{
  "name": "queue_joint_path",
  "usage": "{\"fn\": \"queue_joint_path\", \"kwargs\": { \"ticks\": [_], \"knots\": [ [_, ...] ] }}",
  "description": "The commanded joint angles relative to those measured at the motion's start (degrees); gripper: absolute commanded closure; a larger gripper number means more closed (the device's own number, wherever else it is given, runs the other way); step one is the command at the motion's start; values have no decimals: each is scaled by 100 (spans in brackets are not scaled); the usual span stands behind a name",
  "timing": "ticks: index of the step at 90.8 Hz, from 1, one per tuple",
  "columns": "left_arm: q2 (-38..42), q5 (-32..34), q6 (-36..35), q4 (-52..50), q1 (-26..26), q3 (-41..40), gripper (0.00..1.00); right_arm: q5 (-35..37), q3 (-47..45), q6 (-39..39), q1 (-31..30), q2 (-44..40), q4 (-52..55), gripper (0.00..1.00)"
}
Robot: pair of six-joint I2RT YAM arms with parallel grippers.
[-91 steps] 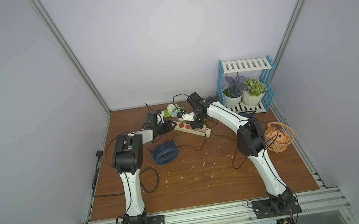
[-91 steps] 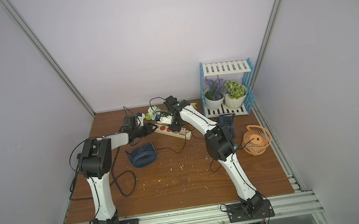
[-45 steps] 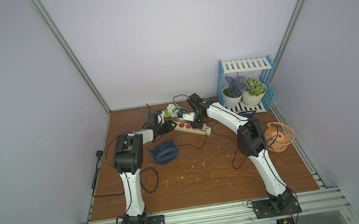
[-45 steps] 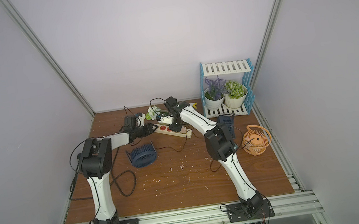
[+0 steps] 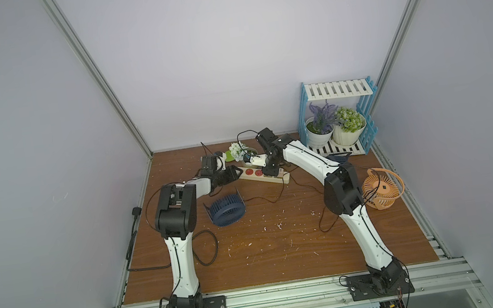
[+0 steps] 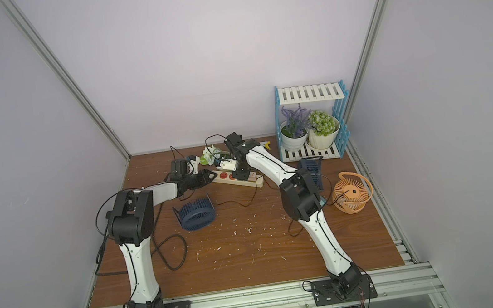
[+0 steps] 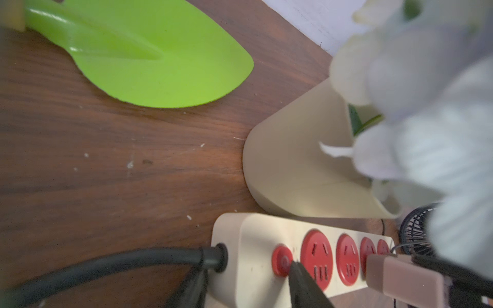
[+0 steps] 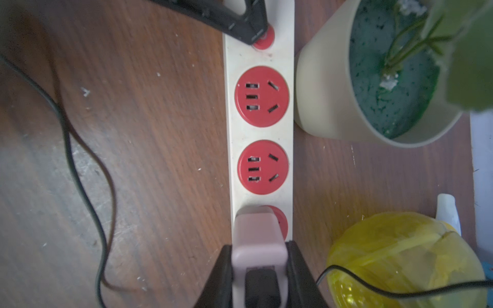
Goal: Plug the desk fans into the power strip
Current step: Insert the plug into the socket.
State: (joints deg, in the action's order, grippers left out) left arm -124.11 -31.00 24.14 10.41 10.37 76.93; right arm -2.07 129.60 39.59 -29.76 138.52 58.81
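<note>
The cream power strip (image 5: 253, 173) (image 8: 261, 133) lies at the back of the wooden table, with round red sockets in a row. My right gripper (image 8: 259, 246) (image 5: 269, 171) is shut on a pink plug (image 8: 257, 234) with a black cable, which stands over the third socket. My left gripper (image 7: 244, 269) (image 5: 236, 173) is open at the strip's cord end. One fingertip (image 7: 296, 269) rests by the red button (image 7: 281, 260) and the other sits beside the thick black cord (image 7: 106, 264). A dark blue desk fan (image 5: 226, 210) lies in front of the strip, and a thin black cable runs from it towards the strip.
A beige pot of white flowers (image 8: 320, 93) (image 5: 240, 150) stands right behind the strip. A green scoop (image 7: 160, 61) and a yellow object (image 8: 400, 256) lie near it. An orange fan (image 5: 381, 188) sits at the right. A blue-white shelf (image 5: 334, 90) holds two potted plants.
</note>
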Motion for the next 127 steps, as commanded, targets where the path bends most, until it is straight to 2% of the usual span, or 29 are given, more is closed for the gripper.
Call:
{"fn": "queue_joint_path", "kwargs": {
  "ticks": [1, 16, 31, 37, 52, 58, 66, 78, 93, 114, 127],
  "knots": [
    [249, -79, -135, -188, 132, 98, 48, 1488, -634, 199, 349, 885, -266, 100],
    [241, -78, -129, -184, 138, 93, 49, 1346, -1347, 204, 303, 529, -650, 100],
    [262, -62, -157, -185, 140, 122, 49, 1427, -404, 268, 251, 1076, -91, 100],
    [325, -32, -194, -189, 143, 93, 49, 1394, -343, 195, 243, 1102, -57, 100],
    [705, 135, -317, -205, 141, -66, 41, 749, -1264, -395, 229, 153, -984, 100],
    [911, 208, -326, -208, 143, -140, 36, 427, -1330, -672, 210, -168, -1116, 84],
    [1200, 290, -322, -208, 162, -252, 29, 123, -1193, -969, 177, -406, -1165, 70],
    [1589, 347, -319, -220, 191, -445, 23, -305, -991, -1394, 163, -662, -1386, 54],
    [1906, 394, -314, -357, 290, -561, 21, -829, -990, -1788, 163, -1146, -1736, 34],
    [2049, 591, -188, -375, 672, -568, 21, -1197, -1785, -2262, 174, -2080, -2321, 26],
    [1915, 639, 108, -272, 918, -534, 28, -1064, -2494, -2612, 191, -2597, -2627, 27]
  ]
}}
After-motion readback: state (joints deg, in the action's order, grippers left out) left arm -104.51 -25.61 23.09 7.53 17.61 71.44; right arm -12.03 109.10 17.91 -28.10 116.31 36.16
